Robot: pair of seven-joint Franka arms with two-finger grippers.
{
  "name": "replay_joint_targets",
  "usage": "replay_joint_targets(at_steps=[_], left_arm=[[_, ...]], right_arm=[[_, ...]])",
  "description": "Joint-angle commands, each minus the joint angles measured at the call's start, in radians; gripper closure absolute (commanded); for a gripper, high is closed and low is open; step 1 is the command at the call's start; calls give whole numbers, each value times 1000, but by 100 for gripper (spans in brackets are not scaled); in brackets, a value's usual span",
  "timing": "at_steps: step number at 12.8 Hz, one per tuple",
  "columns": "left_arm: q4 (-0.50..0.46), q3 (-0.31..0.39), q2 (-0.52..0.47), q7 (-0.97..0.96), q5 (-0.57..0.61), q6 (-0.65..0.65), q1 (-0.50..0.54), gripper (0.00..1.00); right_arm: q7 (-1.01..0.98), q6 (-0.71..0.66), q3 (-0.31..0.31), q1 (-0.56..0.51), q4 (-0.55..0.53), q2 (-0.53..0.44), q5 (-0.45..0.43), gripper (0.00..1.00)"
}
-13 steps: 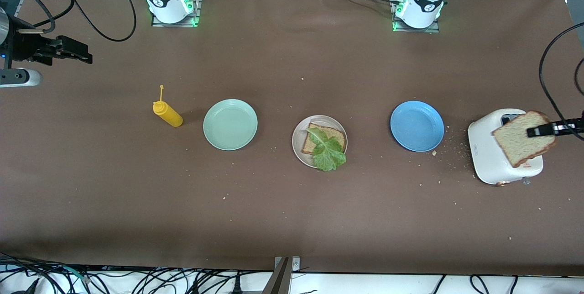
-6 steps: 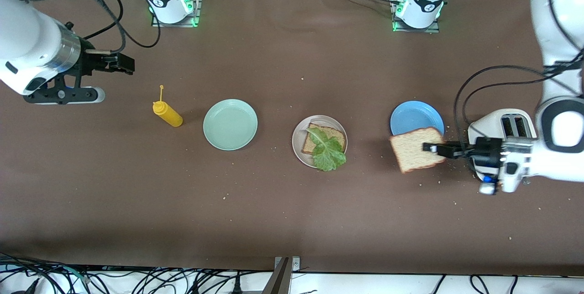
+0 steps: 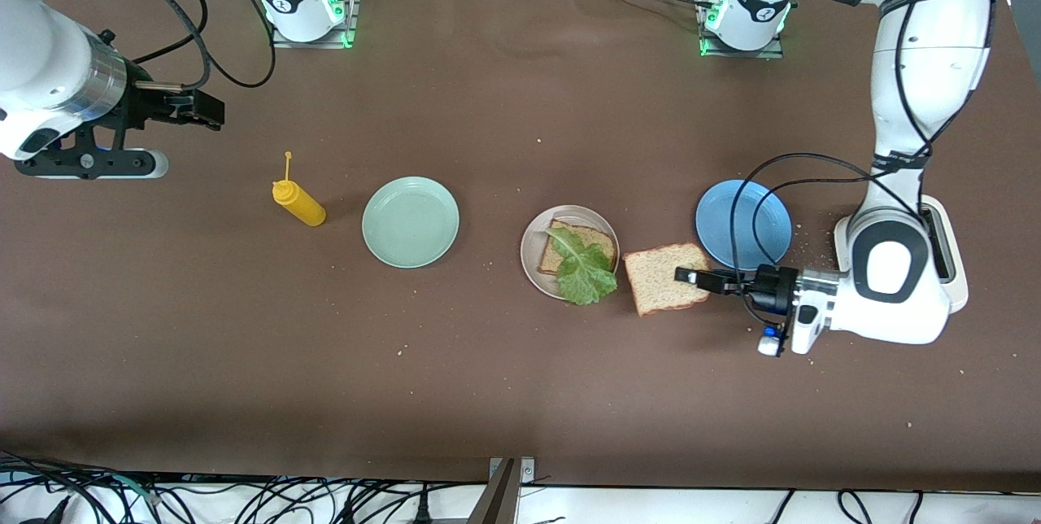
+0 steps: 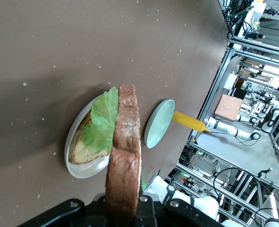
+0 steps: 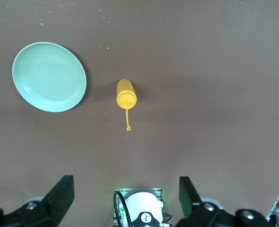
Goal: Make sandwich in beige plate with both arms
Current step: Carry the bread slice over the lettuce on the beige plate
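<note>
Bread is the matter here, with the beige plate (image 3: 530, 257) as the landmark. That plate sits mid-surface (image 3: 504, 394) and holds one brown slice (image 3: 587, 241) with a ruffled lettuce leaf (image 3: 584, 272) lying on top, the leaf's edge hanging over the plate rim on the side nearer the front camera. A second bread slice (image 3: 660, 280) is up in the air just beside the plate, toward the left arm's end, held roughly flat. The left gripper (image 3: 691, 277) has its jaws clamped on that slice's edge; in the left wrist view the slice (image 4: 125, 156) runs edge-on out from the jaws, with the plate (image 4: 73, 161) and leaf (image 4: 101, 123) below it.

A blue plate (image 3: 760, 215) lies farther toward the left arm's end, and a white toaster (image 3: 947, 247) shows past it, mostly covered by the arm. Toward the right arm's end from the beige plate sit a mint-green plate (image 3: 410, 221) and then a yellow squeeze bottle (image 3: 299, 203). The right gripper (image 3: 207, 107) waits over bare surface out past the bottle, jaws spread wide and holding nothing.
</note>
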Motion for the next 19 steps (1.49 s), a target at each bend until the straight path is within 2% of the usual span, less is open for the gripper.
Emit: replay_joint_targets(at_steps=[1,2,5,10,12,15,19], left_arm=[[22,8,24,50,-52,42,-50,100],[22,8,30,52,-57,71,-64,100],[22,8,42,59,-101,151,-121,100],[15,8,42,101,-122,152,-150,100],[1,8,42,104,-122,154,-171,100],[-11,10,42,107,-111,152,-196,100],[-88,10,28,168,-56,145,-214,100]], right_arm=[[97,2,4,115,19,4,-54,2],[106,2,1,134,21,4,-83,2],[87,14,-9,117,18,7,-82,2],[87,36,-7,84,18,19,-70,2],[85,46,-7,55,19,28,-33,1],[64,39,-9,5,19,19,113,1],[42,17,-13,7,22,-25,125,1]])
